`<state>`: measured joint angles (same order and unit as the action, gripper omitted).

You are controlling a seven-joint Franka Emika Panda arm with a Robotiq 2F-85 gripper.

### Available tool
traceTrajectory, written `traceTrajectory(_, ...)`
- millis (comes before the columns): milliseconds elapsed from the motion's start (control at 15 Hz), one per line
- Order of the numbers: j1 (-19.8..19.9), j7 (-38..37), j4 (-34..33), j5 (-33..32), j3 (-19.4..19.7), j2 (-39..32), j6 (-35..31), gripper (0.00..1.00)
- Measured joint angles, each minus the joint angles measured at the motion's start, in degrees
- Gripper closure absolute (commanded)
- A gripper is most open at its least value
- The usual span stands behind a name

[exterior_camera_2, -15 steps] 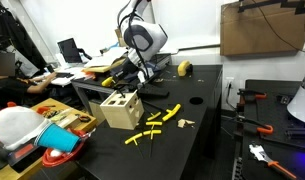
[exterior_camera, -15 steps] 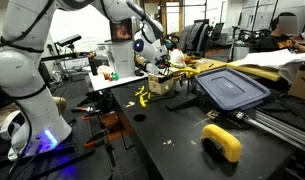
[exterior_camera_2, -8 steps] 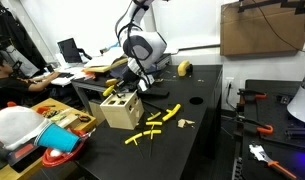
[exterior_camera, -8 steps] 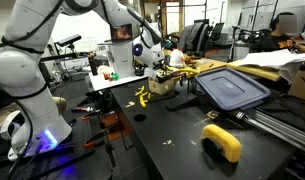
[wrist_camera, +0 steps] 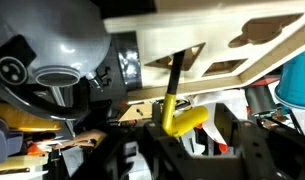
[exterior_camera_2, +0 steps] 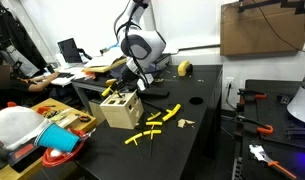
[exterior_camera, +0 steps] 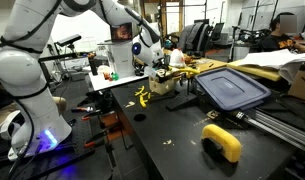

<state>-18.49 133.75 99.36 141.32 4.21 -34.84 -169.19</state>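
Note:
In the wrist view a yellow-handled tool [wrist_camera: 182, 120] stands with its dark shaft pushed up into a slot of the pale wooden box [wrist_camera: 222, 35]. My gripper [wrist_camera: 200, 135] sits around the yellow handle, open, with a gap showing on the right of the handle. In both exterior views the gripper [exterior_camera: 160, 68] [exterior_camera_2: 132, 84] hangs right over the top of the wooden box [exterior_camera: 162, 84] [exterior_camera_2: 120, 108], which stands on the black table. The tool's yellow handle can be made out in the second one.
Several loose yellow tools [exterior_camera_2: 157, 122] [exterior_camera: 142, 97] lie on the table beside the box. A grey-blue bin lid [exterior_camera: 232, 88] and a yellow roll [exterior_camera: 223, 140] lie further off. A cardboard box [exterior_camera_2: 262, 28], an orange bowl [exterior_camera_2: 60, 158] and seated people surround the table.
The gripper dropped slightly onto the box over the last second and is still moving slowly. Its jaws have parted from the yellow handle.

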Motion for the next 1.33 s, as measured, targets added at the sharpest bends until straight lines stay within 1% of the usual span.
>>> traceTrajectory(67,-0.78,0.0,0.0,0.07,0.81,0.1,0.0,0.02)
traceTrajectory(133,-1.46,0.0,0.0,0.07,1.47,0.19,0.0,0.0)
traceTrajectory(467,-3.06,0.0,0.0,-1.54,2.47,0.61,-0.03,0.0)
traceTrajectory(533,-3.26,0.0,0.0,-2.01,2.55,0.64,-0.03,0.06)
traceTrajectory(600,-3.44,0.0,0.02,-2.79,2.57,0.64,-0.03,0.03)
traceTrajectory(667,-3.59,0.0,0.1,-3.96,2.54,0.64,-0.03,0.03)
traceTrajectory(733,-3.68,-0.09,0.24,-5.5,2.39,0.64,-0.03,0.0)
traceTrajectory(800,-3.73,-0.24,0.42,-7.25,2.15,0.64,-0.03,0.28)
traceTrajectory(867,-3.75,-0.4,0.63,-8.99,1.86,0.64,-0.03,0.27)
traceTrajectory(933,-3.75,-0.48,0.82,-10.45,1.58,0.64,-0.03,0.28)
traceTrajectory(1000,-3.75,-0.59,1.01,-11.86,1.33,0.64,-0.03,0.35)
traceTrajectory(1067,-3.74,-0.77,1.16,-13.02,1.15,0.64,-0.02,0.44)
traceTrajectory(1133,-3.74,-0.97,1.22,-13.91,1.05,0.64,-0.01,0.51)
traceTrajectory(1333,-3.68,-1.24,1.33,-15.16,0.99,0.66,0.18,0.75)
